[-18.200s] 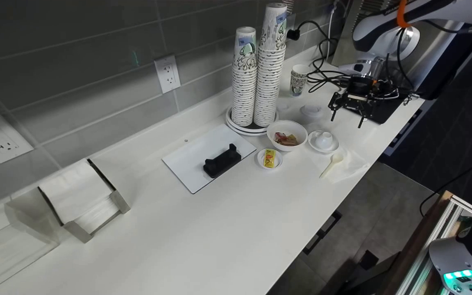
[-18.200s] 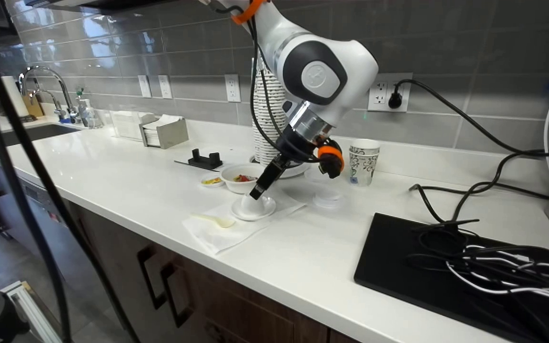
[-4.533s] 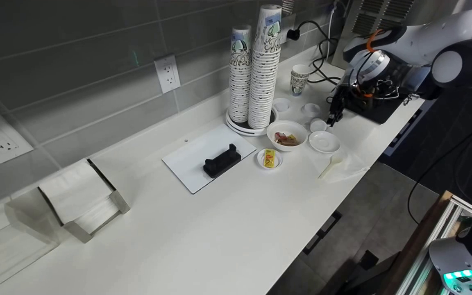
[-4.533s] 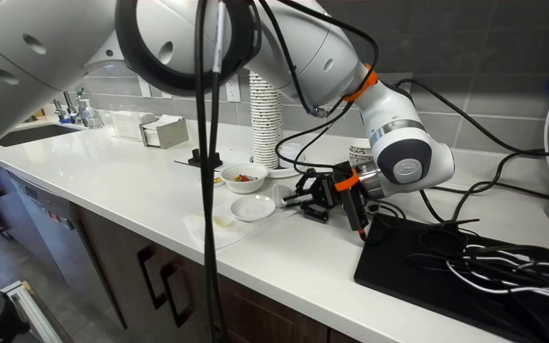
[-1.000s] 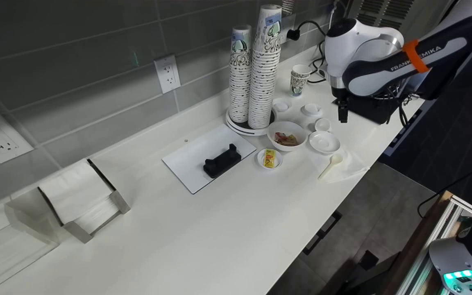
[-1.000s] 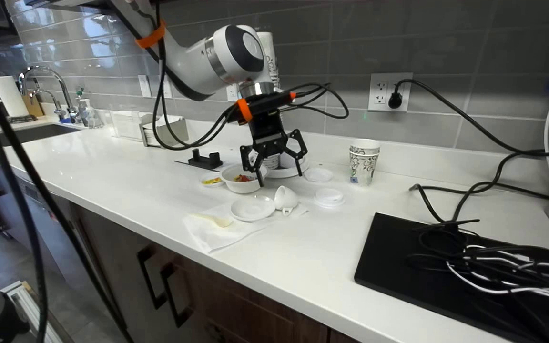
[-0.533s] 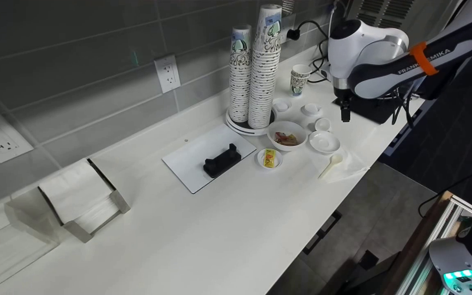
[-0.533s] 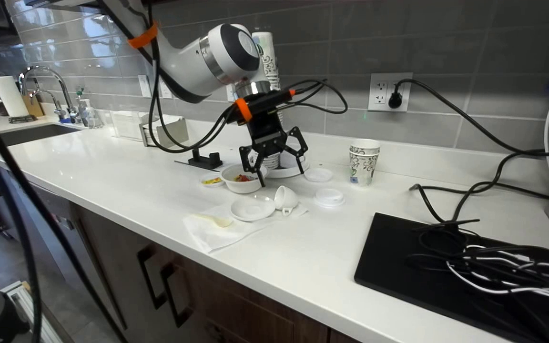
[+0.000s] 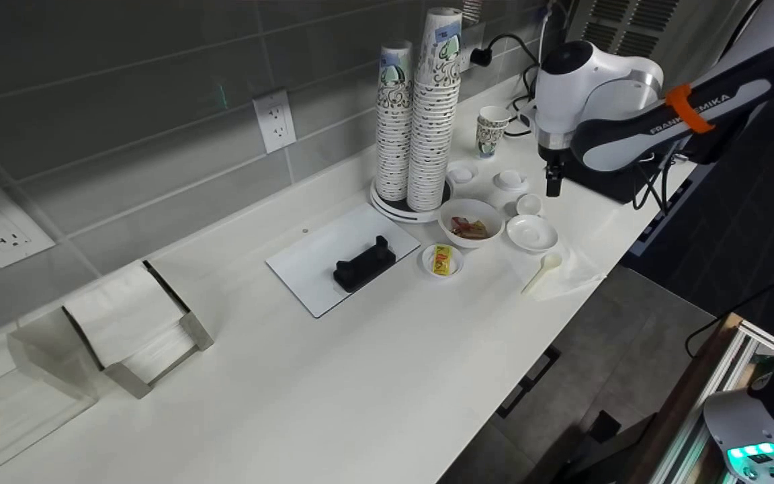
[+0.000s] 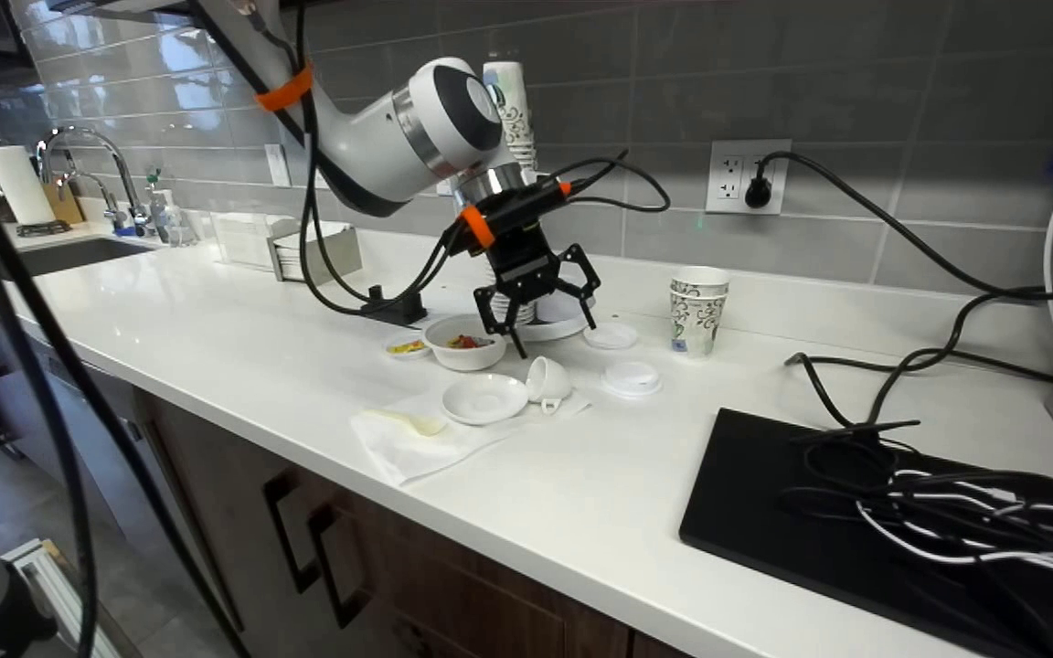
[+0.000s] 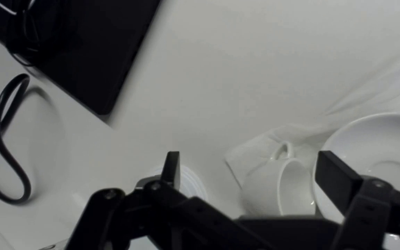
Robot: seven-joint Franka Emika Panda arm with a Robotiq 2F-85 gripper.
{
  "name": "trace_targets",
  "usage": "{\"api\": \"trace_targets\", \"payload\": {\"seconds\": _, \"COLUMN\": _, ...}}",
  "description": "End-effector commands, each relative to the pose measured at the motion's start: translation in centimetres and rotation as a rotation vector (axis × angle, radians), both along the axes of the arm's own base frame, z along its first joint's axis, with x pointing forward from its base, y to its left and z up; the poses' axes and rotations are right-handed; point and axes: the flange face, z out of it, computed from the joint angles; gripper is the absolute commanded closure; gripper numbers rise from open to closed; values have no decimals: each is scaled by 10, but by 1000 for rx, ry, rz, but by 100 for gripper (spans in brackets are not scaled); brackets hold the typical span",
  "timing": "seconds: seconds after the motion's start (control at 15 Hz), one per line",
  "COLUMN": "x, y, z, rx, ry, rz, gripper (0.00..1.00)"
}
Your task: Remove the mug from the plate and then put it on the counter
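Observation:
The white mug lies on its side on the counter, in an exterior view and in an exterior view. Its open mouth faces the plate and its handle points to the counter's front. The plate bears nothing and sits right beside the mug; it also shows in the wrist view. The white counter carries both. My gripper is open and empty above the mug. In the wrist view the mug shows between the spread fingers, apart from them; its lower part is hidden by the gripper.
A bowl of packets, plastic lids, tall cup stacks and patterned paper cups stand close by. A napkin with a spoon lies in front. A black board with cables lies to one side.
The mug stood on the plate long before; later my gripper was at it beside the plate. Now it lies released on the counter. Lately my open gripper has shifted slightly sideways above it.

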Motion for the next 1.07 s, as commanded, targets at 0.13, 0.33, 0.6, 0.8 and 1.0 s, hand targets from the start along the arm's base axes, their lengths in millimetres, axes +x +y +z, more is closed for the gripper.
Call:
{"api": "trace_targets", "payload": {"seconds": 0.13, "x": 10, "y": 3, "z": -12, "rx": 8, "ry": -130, "rz": 26, "gripper": 0}}
{"api": "trace_targets", "payload": {"seconds": 0.33, "x": 13, "y": 6, "z": -16, "rx": 36, "ry": -176, "rz": 31, "gripper": 0}}
{"api": "trace_targets", "payload": {"seconds": 0.6, "x": 15, "y": 6, "z": -23, "rx": 80, "ry": -191, "rz": 30, "gripper": 0}}
{"api": "trace_targets", "payload": {"seconds": 0.8, "x": 14, "y": 5, "z": -27, "rx": 94, "ry": -181, "rz": 23, "gripper": 0}}
{"api": "trace_targets", "payload": {"seconds": 1.0, "x": 12, "y": 4, "z": -31, "rx": 91, "ry": -168, "rz": 14, "gripper": 4}}
